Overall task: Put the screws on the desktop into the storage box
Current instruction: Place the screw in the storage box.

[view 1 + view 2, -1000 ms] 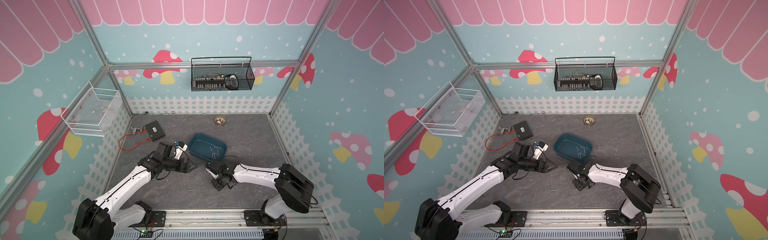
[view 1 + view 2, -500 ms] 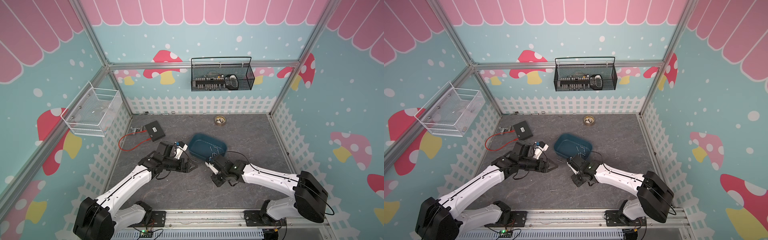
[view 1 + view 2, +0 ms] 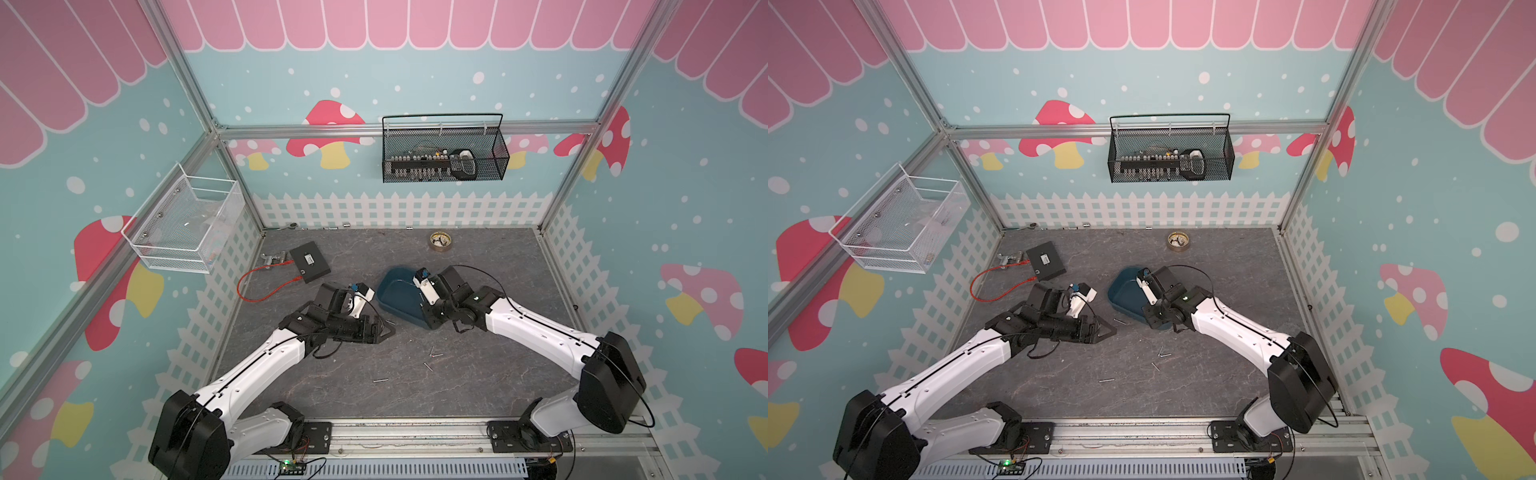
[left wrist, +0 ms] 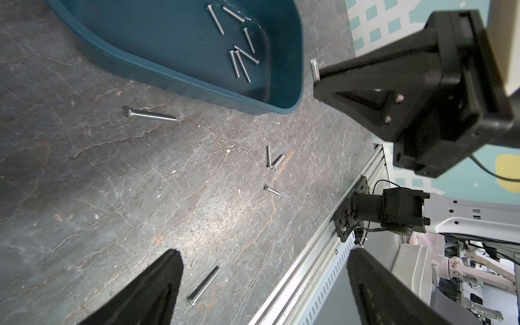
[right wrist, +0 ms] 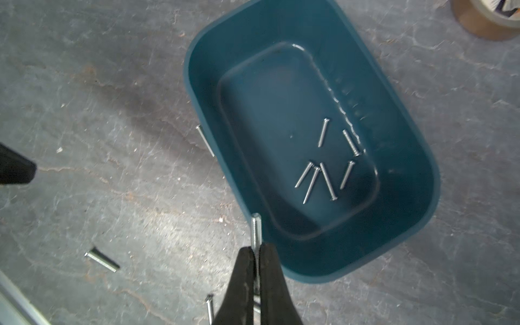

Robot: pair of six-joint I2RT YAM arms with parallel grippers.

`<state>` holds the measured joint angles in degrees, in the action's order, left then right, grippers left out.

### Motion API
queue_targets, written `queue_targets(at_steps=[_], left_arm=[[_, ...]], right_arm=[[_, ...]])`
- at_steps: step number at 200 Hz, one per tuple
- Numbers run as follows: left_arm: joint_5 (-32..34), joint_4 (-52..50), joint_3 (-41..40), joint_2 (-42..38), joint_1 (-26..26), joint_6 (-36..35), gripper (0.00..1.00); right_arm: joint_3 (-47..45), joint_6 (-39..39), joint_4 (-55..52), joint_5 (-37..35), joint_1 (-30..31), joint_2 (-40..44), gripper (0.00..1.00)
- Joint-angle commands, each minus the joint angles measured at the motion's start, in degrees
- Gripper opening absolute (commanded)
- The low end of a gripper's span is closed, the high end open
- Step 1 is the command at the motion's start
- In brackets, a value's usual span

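Screws (image 3: 380,380) of thin silvery metal count twelve in all. Five lie loose on the flat dark grey desktop (image 3: 490,386) with pale veins. One lies alone nearest to the front rail, and a second single screw (image 3: 427,365) is a little farther. After it a pair of screws (image 4: 272,164) meets in a V. The left gripper (image 4: 264,253) hangs over the desktop with its jaws wide apart and holds nothing. The fifth loose screw (image 4: 152,115) lies just beside a long wall of the dark teal plastic storage box (image 5: 422,197), which is rectangular with rounded corners and low walls. The right gripper (image 5: 256,250) is closed tight on one screw (image 5: 256,228), and the free end of that screw reaches over the near rim of the storage box. Six screws (image 5: 327,181) lie on the floor of the storage box, gathered toward one short wall. Farther back on the desktop are one flat black box with a white label (image 3: 309,262), one red cable (image 3: 266,286) and one brown tape roll (image 3: 440,241). One black wire mesh basket (image 3: 444,153) hangs on the back wall.
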<state>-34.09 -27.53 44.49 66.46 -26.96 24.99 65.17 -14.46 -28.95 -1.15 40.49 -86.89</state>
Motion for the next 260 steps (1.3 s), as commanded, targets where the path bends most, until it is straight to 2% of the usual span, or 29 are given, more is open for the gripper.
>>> queue_targets(at_steps=[1, 25, 78, 141, 217, 260], left_arm=[[0.85, 0.72, -0.24, 0.16, 0.45, 0.5, 0.96], [0.85, 0.72, -0.19, 0.17, 0.31, 0.5, 0.96], [1.92, -0.28, -0.02, 1.01, -0.36, 0.42, 0.96], [6.37, -4.13, 1.78, 3.45, -3.7, 2.13, 0.96], [16.01, -11.71, 5.27, 8.9, -11.68, 1.3, 0.95], [19.29, -15.03, 6.83, 11.81, -15.19, 1.39, 0.92]], right_arm=[[2.11, 3.23, 0.53, -1.65, -1.34, -2.82, 0.05], [3.61, 4.24, 1.04, -2.85, -2.4, -4.58, 0.07], [3.29, 4.96, 2.17, -1.04, -4.18, -3.02, 0.52], [-4.26, 5.3, 6.19, 13.53, -5.51, 7.62, 0.98], [-11.78, 4.81, 2.3, 31.36, -5.68, 18.88, 0.99], [-13.35, 3.34, -1.72, 36.12, -5.63, 22.76, 0.99]])
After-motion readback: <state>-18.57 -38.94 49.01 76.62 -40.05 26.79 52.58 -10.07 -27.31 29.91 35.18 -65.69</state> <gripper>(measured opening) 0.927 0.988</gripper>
